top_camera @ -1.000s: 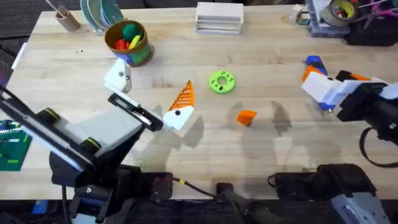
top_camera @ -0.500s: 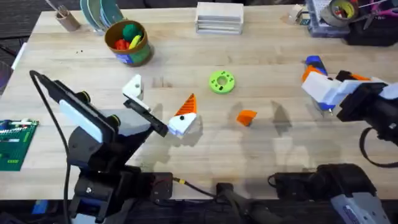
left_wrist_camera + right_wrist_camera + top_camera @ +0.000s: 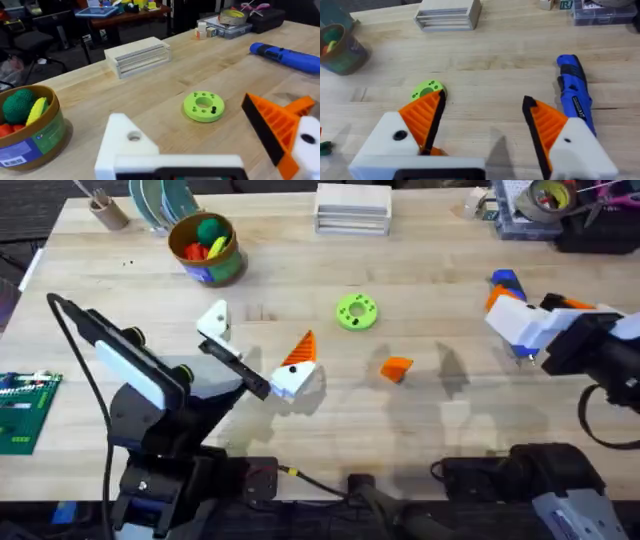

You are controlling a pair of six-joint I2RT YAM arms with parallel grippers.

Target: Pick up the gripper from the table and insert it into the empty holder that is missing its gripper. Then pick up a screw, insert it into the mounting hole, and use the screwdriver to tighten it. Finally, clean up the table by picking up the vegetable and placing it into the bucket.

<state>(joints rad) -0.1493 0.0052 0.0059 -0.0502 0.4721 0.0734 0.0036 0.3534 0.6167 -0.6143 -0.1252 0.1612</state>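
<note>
the left gripper (image 3: 255, 352) is sitting spread wide over the middle of the table, one white angular plastic holder (image 3: 131, 141) bare with its small dark mounting hole (image 3: 133, 135) facing up, presumably presented that way to receive its pad. the small orange ribbed plastic gripper piece (image 3: 397, 368) is lying loose on the wood just right of it, near the lime-green disc (image 3: 357, 311). the right gripper (image 3: 482, 127) is hovering open at the right, both orange pads fitted, next to the bright blue chunky screwdriver (image 3: 575, 90). the orange-rimmed bucket (image 3: 206, 248) is waiting at the far left.
</note>
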